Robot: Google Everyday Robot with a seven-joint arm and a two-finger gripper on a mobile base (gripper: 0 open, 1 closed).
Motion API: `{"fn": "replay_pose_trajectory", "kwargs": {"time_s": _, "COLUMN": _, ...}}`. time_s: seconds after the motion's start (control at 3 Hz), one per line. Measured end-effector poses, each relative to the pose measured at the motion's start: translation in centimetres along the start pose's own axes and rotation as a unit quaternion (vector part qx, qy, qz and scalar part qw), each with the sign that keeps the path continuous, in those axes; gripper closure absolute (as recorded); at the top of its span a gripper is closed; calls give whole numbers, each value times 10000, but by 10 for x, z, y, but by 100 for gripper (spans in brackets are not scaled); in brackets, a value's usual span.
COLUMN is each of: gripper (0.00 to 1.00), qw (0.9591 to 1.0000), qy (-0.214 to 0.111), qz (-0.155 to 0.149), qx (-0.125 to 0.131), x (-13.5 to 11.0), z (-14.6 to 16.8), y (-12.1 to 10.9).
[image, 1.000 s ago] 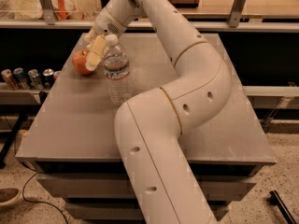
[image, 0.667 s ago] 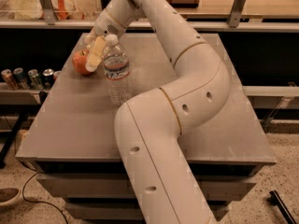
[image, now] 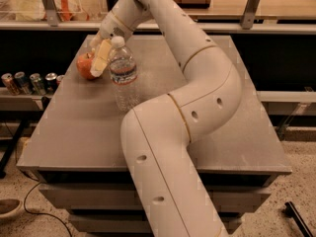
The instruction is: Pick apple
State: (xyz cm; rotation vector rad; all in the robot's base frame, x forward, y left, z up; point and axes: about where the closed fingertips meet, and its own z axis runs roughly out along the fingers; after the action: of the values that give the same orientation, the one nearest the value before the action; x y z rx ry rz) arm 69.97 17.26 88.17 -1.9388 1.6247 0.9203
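A red-orange apple [image: 84, 66] rests on the grey table [image: 79, 127] near its far left corner. My gripper [image: 100, 58] hangs at the end of the white arm and is open around the apple, covering part of it. A clear water bottle [image: 123, 78] with a white cap stands upright just right of the gripper and the apple, very close to both.
The white arm [image: 197, 107] arches over the middle of the table from the front. Several drink cans [image: 29, 82] stand on a lower shelf to the left. A wooden shelf with metal posts [image: 251, 6] runs behind the table.
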Motion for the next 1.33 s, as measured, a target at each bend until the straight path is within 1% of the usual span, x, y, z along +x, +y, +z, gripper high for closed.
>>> {"fn": "replay_pose_trajectory", "kwargs": {"time_s": 0.33, "gripper": 0, "qw": 9999, "qy": -55, "qz": 30, "qx": -104, "x": -1, "z": 5, "y": 1}}
{"fn": "replay_pose_trajectory", "kwargs": {"time_s": 0.67, "gripper": 0, "qw": 9999, "qy": -55, "qz": 30, "qx": -104, "x": -1, "z": 5, "y": 1}}
{"fn": "replay_pose_trajectory", "kwargs": {"time_s": 1.0, "gripper": 16, "qw": 9999, "qy": -89, "qz": 35, "qx": -45, "x": -2, "z": 9, "y": -4}}
{"fn": "replay_pose_trajectory", "kwargs": {"time_s": 1.33, "gripper": 39, "qw": 9999, "qy": -118, "qz": 41, "qx": 1, "x": -4, "z": 13, "y": -8}}
